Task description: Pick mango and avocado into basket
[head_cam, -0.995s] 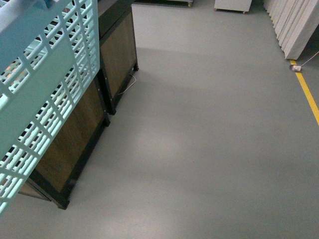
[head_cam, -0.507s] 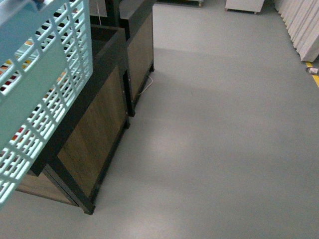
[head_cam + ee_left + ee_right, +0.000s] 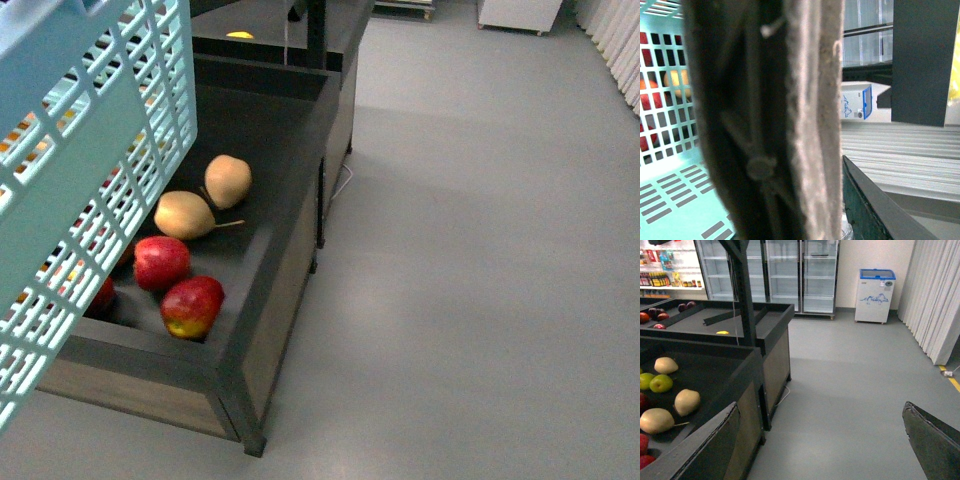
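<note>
Left gripper (image 3: 790, 205) reads as clamped on the basket handle (image 3: 765, 120): the handle fills its camera and the basket (image 3: 90, 150) hangs off the floor (image 3: 470, 280), looking tilted. Right gripper (image 3: 820, 405) is spread wide and empty.

I can't identify the mango or avocado. There's a yellow speck (image 3: 240, 35) on the far bin, beyond my right gripper, too small to call.

Step, as I judge it: locate the fruit. Level the basket, hold it off the display bin (image 3: 290, 190) rim beneath it, and sweep the right wrist over the bins.

Under the basket are red apples (image 3: 190, 305) and tan pears (image 3: 185, 215) on a dark liner. The room has smooth grey flooring, with glass-door fridges (image 3: 785, 270) and a chest freezer (image 3: 875, 290) ahead of the right gripper.
</note>
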